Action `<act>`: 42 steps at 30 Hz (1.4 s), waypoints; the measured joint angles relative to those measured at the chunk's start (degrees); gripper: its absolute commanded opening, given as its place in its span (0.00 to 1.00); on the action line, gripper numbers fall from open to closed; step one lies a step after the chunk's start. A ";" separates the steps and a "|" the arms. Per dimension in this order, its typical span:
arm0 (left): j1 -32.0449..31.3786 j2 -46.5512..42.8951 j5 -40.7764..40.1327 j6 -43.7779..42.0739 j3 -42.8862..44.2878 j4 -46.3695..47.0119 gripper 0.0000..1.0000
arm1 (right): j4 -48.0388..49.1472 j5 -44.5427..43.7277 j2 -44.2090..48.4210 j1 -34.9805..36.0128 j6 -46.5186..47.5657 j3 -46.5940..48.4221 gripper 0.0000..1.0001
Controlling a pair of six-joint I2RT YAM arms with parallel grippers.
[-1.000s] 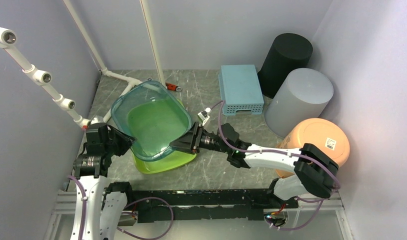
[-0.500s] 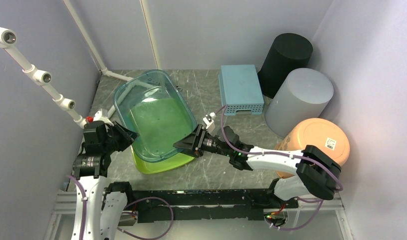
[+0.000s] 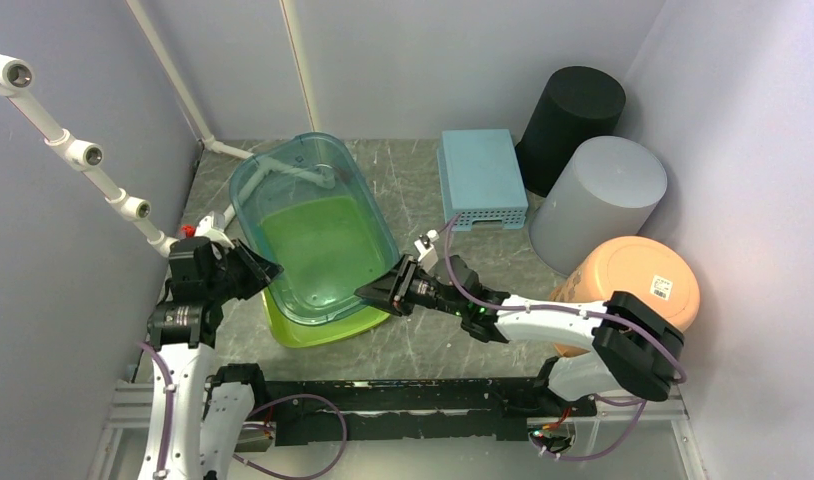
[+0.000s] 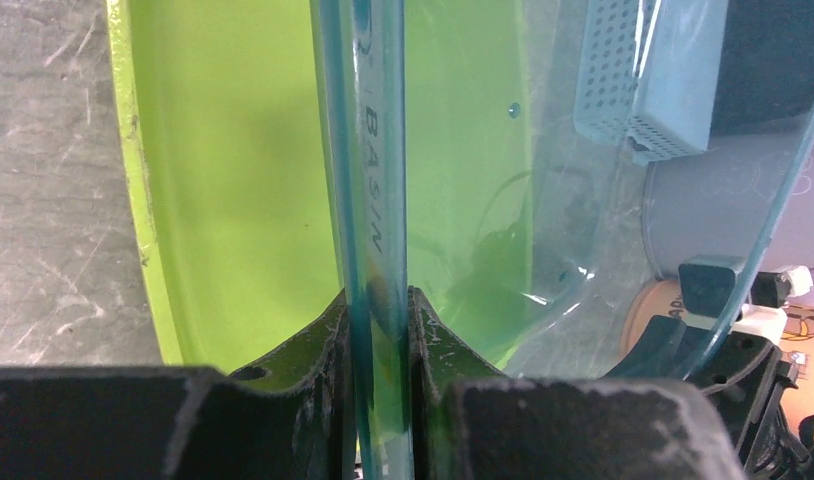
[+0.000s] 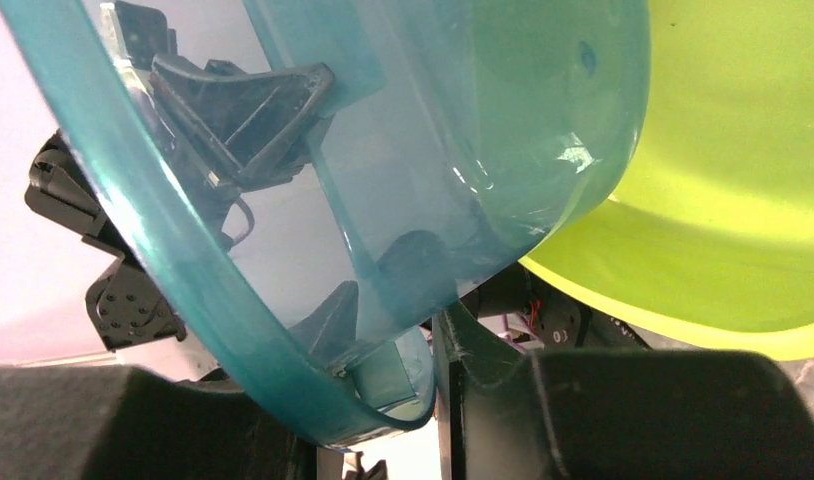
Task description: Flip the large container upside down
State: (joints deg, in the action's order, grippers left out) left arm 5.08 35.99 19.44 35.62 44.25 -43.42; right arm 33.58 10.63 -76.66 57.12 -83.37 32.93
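The large container [image 3: 313, 215] is a clear teal basin, held tilted above a lime green basin [image 3: 328, 325]. My left gripper [image 3: 266, 270] is shut on its left rim. In the left wrist view the rim [image 4: 378, 200] runs upright between that gripper's [image 4: 378, 300] two pads. My right gripper [image 3: 368, 292] grips the opposite rim at the near right. In the right wrist view the curved teal rim [image 5: 183, 250] sits between that gripper's [image 5: 398, 305] fingers, and one finger shows partly through the plastic. The green basin [image 5: 733, 200] lies underneath.
A blue perforated box [image 3: 480, 178] lies at the back. A black bin [image 3: 571, 110], a grey bin [image 3: 601, 200] and an orange bin [image 3: 638, 285] crowd the right side. White pipes [image 3: 73, 150] run along the left wall.
The large container has tipped up more steeply and its far rim has moved toward the back wall. My right gripper has shifted nearer and its jaws have narrowed on the rim.
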 measured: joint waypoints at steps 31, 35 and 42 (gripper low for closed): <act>-0.85 8.04 7.80 0.66 -0.96 -1.20 0.47 | -14.38 -7.15 11.30 -0.79 15.74 3.98 0.00; -0.92 8.44 8.48 -0.61 -0.96 -2.25 0.50 | -14.47 -10.10 13.05 -0.94 16.20 3.98 0.00; -0.92 9.03 9.75 -1.53 -0.96 -2.21 0.51 | -14.95 -11.23 13.64 -0.90 17.25 4.00 0.00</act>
State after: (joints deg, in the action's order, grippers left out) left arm 4.16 45.01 29.19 34.09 43.29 -45.63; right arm 18.63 -0.60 -63.02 56.23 -66.13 36.93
